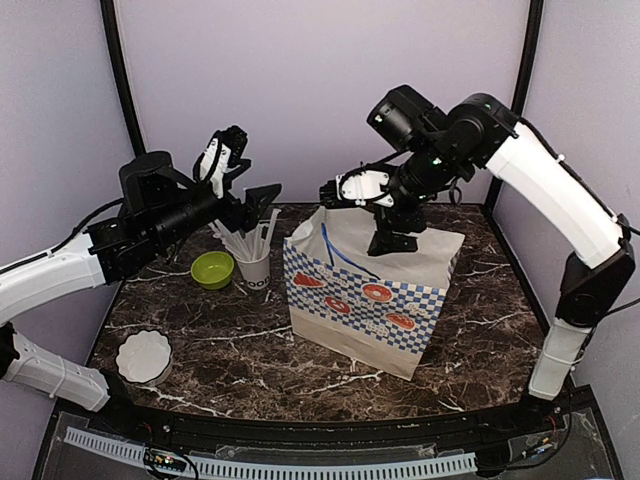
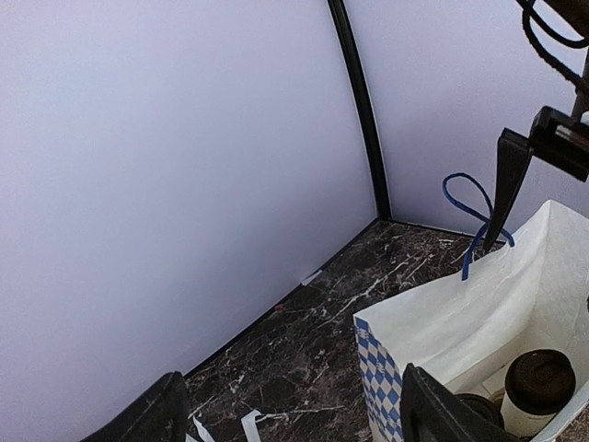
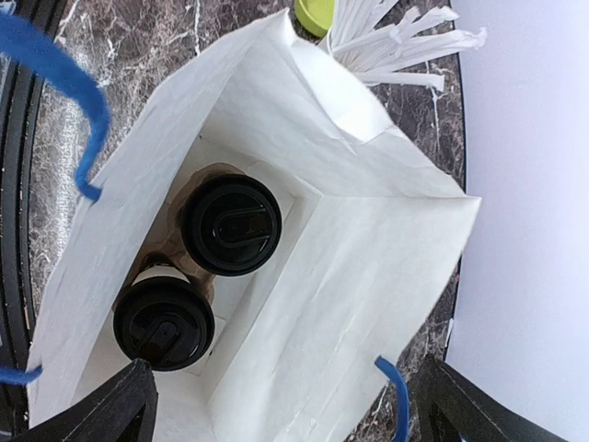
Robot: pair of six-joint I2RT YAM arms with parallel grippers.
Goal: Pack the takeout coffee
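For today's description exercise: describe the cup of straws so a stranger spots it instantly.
Start at the checkered paper bag mid-table. Just left of it stands a white lettered cup. Unlike the green bowl beside it, it holds white straws.

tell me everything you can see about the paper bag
The paper bag stands upright and open on the dark marble table, right of centre. Its outside is pale beige with a blue-and-white checked band and red-orange pictures. The inside is plain white. A thin blue cord handle hangs at its rim. At the bottom, a black-lidded cup sits beside a second cup, with something brown around them.
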